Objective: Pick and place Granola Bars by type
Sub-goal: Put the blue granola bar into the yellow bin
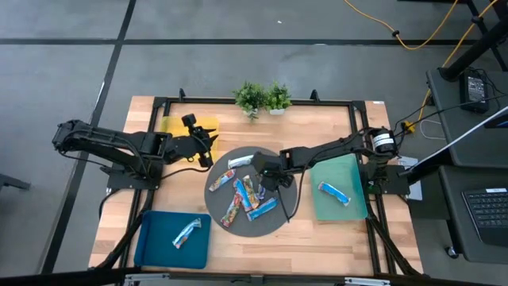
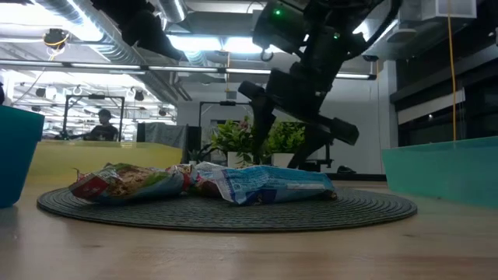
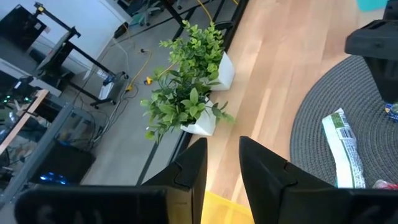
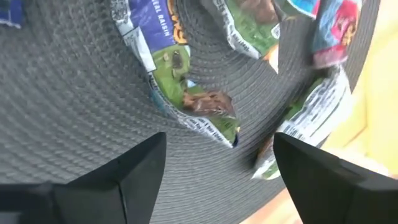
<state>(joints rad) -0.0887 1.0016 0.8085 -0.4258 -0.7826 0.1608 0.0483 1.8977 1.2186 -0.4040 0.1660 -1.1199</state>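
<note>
Several granola bars lie on a round grey mat (image 1: 274, 221): multicoloured ones (image 1: 234, 208), blue ones (image 1: 262, 209) and a silver-white one (image 1: 240, 161). In the low view they lie in a heap (image 2: 272, 185). One blue bar (image 1: 186, 232) lies on the blue mat (image 1: 155, 238). Another blue bar (image 1: 333, 191) lies on the green mat (image 1: 349, 171). My right gripper (image 1: 268, 176) (image 2: 288, 144) hangs wide open just above the round mat, with a green-printed bar (image 4: 186, 93) below its fingers (image 4: 217, 143). My left gripper (image 1: 208, 147) (image 3: 222, 155) waits beside the yellow mat (image 1: 178, 125), its fingers a narrow gap apart.
Two small potted plants (image 1: 262, 97) stand at the table's far edge, seen close in the left wrist view (image 3: 186, 93). The left arm lies over part of the yellow mat. Bare wood (image 1: 333, 238) shows near the front edge, between the blue and green mats.
</note>
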